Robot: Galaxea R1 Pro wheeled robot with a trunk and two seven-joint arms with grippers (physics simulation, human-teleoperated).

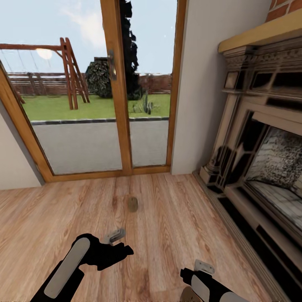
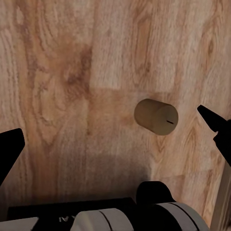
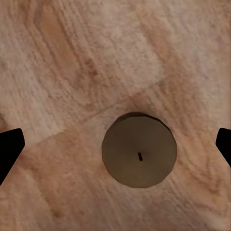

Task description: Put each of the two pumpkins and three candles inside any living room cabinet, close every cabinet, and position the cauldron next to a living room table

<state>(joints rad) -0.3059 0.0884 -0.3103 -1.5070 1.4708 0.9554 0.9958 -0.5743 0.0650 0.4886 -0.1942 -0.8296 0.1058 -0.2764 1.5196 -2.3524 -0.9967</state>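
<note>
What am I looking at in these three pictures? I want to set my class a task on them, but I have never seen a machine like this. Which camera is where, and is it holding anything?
These are simulator renders of a wheeled robot with two arms.

The large picture is from its head, looking down over a wooden floor toward a glass door and a fireplace. Its left gripper and right gripper show at the bottom.

The two smaller pictures come from cameras on the wrists, looking along each gripper's fingers at the floor.

A short beige candle stands on the floor ahead; the left wrist view shows a candle too. The right wrist looks straight down on another candle.

Both grippers are open, holding nothing.
</note>
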